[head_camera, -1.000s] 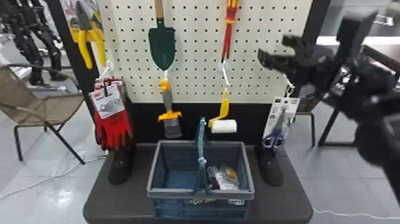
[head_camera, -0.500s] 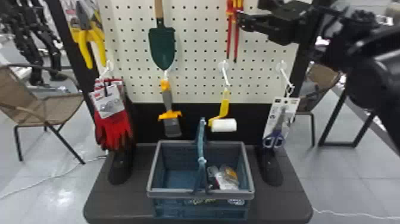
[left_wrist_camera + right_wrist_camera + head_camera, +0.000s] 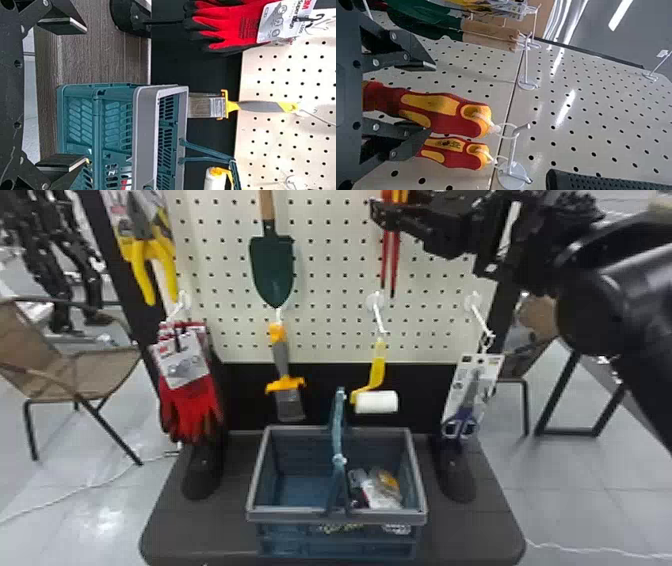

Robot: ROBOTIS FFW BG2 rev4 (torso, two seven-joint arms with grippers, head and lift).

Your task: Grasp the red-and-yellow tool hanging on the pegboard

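Observation:
The red-and-yellow tool (image 3: 389,260), a pair of screwdrivers, hangs from a white hook at the top of the pegboard (image 3: 330,315). My right gripper (image 3: 385,212) is up at its handles, coming in from the right. In the right wrist view the gripper (image 3: 431,99) is open, and the upper red-and-yellow handle (image 3: 435,113) lies between its two fingers without being clamped. The second handle (image 3: 455,152) sits just outside the lower finger (image 3: 395,138). My left gripper (image 3: 85,95) is open and empty, low in front of the basket (image 3: 99,130).
A green trowel (image 3: 271,265), a yellow-handled scraper (image 3: 282,380), a paint roller (image 3: 375,400), red gloves (image 3: 187,400), yellow pliers (image 3: 150,255) and packaged scissors (image 3: 467,395) hang on the board. The blue-grey basket (image 3: 260,480) holds small items on the dark table (image 3: 475,535).
My right arm has swung up and to the left, from beside the board's right edge to the tool's handles at the top.

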